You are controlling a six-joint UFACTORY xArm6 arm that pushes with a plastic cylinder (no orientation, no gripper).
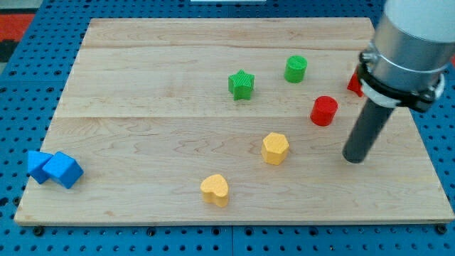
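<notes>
My tip (353, 159) stands bare, nearest the red cylinder (324, 110), not touching; no hand

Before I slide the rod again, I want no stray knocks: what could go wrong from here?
My tip stands just right of the red cylinder and yellow block; a leftward sweep could clip either. The arm hides most of another red block. The two blue blocks sit at the board's left edge and could slip off.

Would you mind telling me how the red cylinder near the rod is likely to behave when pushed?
The red cylinder stands on its flat end, so it would probably slide, not roll. It looks squat, so tipping seems unlikely. My tip is apart from it, toward the view's lower right; an off-centre push there might turn it.
</notes>
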